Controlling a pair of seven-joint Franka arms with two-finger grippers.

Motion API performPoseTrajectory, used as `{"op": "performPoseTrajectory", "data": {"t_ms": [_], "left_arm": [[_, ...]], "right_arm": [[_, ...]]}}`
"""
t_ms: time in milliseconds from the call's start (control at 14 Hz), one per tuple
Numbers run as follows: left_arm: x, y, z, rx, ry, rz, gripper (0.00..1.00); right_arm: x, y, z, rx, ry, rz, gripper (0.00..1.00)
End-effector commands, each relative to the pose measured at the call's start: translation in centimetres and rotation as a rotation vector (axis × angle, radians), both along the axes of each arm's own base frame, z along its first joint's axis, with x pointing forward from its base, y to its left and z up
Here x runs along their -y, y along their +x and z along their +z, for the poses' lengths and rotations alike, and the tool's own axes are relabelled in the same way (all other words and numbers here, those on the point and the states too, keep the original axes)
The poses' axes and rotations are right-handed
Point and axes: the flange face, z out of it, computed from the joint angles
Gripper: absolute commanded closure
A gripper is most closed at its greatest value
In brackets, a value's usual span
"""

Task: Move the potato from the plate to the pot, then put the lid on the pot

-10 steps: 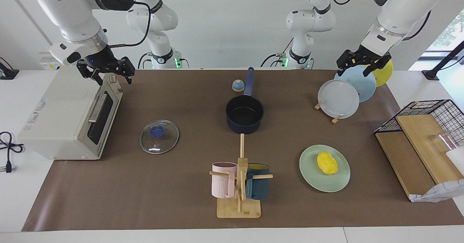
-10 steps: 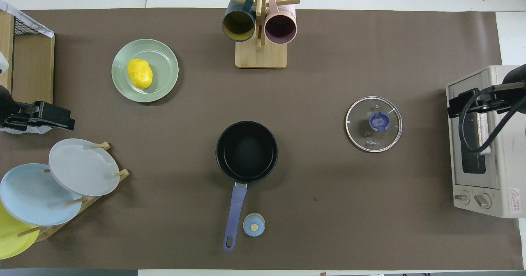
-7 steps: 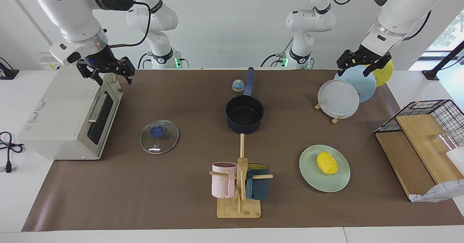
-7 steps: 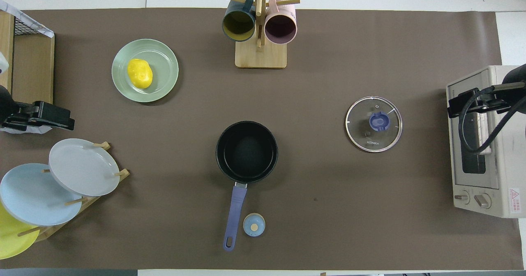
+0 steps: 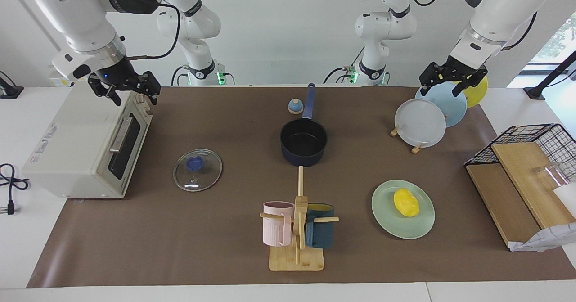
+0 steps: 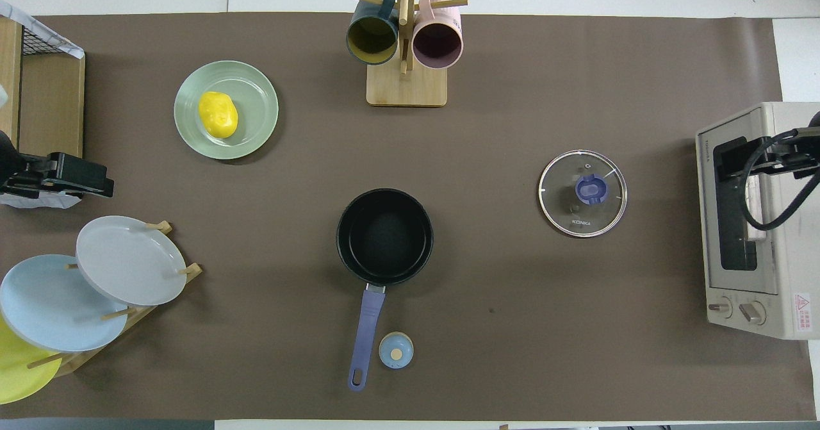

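Right hand (image 5: 124, 91) is shifting over the toaster oven (image 5: 85, 142), away from the door edge; left hand (image 5: 452, 76) is barely moving, hovering over the plate rack (image 5: 427, 113). Both are holding nothing, fingers spread. Potato (image 5: 406, 202) is sitting on the plate (image 5: 387, 221), pot (image 5: 303, 142) is standing bare, lid (image 5: 197, 169) is lying flat on the desk (image 5: 180, 239) toward the oven. Overhead is showing only the hands' tips; facing is showing them raised

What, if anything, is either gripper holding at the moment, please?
Nothing: the left gripper hangs open over the plate rack, and the right gripper open over the toaster oven.
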Motion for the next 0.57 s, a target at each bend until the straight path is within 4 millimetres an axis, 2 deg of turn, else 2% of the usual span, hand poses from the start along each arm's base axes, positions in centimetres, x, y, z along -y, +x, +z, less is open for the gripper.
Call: {"op": "performPoseTrajectory", "data": {"t_ms": [0,143,286,357,500], "left_arm": [[-0.3,0.2,-0.5,0.028,0.01,0.012,0.0],[0.3,2.1,-3.1,0.006,0.009,0.005,0.0],[1.1,5.5,-7.8,0.001,-0.022,0.015,0.0],[1.5,7.7,-10.6,0.004,-0.035,0.02,0.0],[2.1,11.1,-16.0,0.001,-0.056,0.063,0.0]], "right_arm": [[1.0,-0.5,0.0,0.0,0.004,-0.032,0.0],[0.1,-0.5,-0.2,0.0,0.005,-0.006,0.0],[-0.6,-0.4,-0.8,0.032,0.003,0.012,0.0],[-1.9,-0.8,-1.6,0.034,0.003,0.037,0.0],[-2.8,-1.1,-2.9,0.063,0.004,0.053,0.0]]}}
